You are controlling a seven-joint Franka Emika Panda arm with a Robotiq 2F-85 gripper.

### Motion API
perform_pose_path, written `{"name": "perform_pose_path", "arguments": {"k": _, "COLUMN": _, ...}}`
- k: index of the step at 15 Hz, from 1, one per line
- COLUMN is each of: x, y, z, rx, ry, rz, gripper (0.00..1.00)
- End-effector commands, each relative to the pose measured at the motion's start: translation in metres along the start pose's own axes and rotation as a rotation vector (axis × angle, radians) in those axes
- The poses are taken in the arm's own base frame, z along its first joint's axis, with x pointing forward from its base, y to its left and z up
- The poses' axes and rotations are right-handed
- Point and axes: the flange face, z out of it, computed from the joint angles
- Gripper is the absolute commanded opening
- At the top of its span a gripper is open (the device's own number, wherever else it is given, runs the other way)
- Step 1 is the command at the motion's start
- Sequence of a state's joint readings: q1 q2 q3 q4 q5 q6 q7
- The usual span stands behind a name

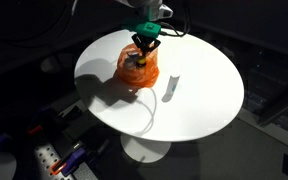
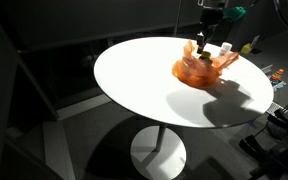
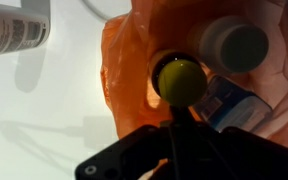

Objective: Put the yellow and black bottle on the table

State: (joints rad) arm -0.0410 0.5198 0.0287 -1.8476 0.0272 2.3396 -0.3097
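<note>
Gripper point(image 1: 144, 44) low at the mouth of an orange plastic bag point(image 1: 137, 72), tips down in its crumpled opening; nearly shut and still closing. Yellow and black bottle point(image 3: 179, 80) inside the bag, not out on the tabletop, yellow cap turned up toward the wrist camera and close in front of the gripper's dark body. Next to it in the same bag, a grey-capped bottle point(image 3: 234, 44). Bag resting on a round white table point(image 1: 209, 110), visible in both exterior views. Outside the bag, standing on the tabletop near it but not touching, a white bottle point(image 1: 171, 88).
</note>
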Motion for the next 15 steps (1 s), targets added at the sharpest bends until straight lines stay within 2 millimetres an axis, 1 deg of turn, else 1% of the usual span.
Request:
{"name": "perform_pose_path", "arguments": {"k": 1, "x": -0.008, "y": 0.0, "z": -0.033, "rx": -0.017, "ry": 0.008, "rz": 0.024, "gripper": 0.0}}
{"name": "perform_pose_path", "arguments": {"k": 2, "x": -0.008, "y": 0.001, "z": -0.039, "rx": -0.028, "ry": 0.012, "rz": 0.028, "gripper": 0.12}}
{"name": "perform_pose_path", "arguments": {"k": 3, "x": -0.009, "y": 0.003, "z": -0.042, "rx": -0.036, "ry": 0.015, "rz": 0.029, "gripper": 0.27}}
{"name": "perform_pose_path", "arguments": {"k": 5, "x": -0.012, "y": 0.008, "z": -0.046, "rx": -0.047, "ry": 0.014, "rz": 0.033, "gripper": 0.43}}
{"name": "perform_pose_path", "arguments": {"k": 6, "x": -0.013, "y": 0.01, "z": -0.046, "rx": -0.049, "ry": 0.007, "rz": 0.033, "gripper": 0.49}}
{"name": "perform_pose_path", "arguments": {"k": 9, "x": -0.016, "y": 0.016, "z": -0.037, "rx": -0.041, "ry": -0.013, "rz": 0.044, "gripper": 0.73}}
{"name": "perform_pose_path", "arguments": {"k": 12, "x": -0.017, "y": 0.015, "z": -0.027, "rx": -0.023, "ry": -0.035, "rz": 0.044, "gripper": 0.96}}
{"name": "perform_pose_path", "arguments": {"k": 13, "x": -0.017, "y": 0.013, "z": -0.024, "rx": -0.018, "ry": -0.043, "rz": 0.042, "gripper": 0.99}}
{"name": "perform_pose_path", "arguments": {"k": 15, "x": -0.019, "y": 0.011, "z": -0.017, "rx": -0.017, "ry": -0.06, "rz": 0.046, "gripper": 1.0}}
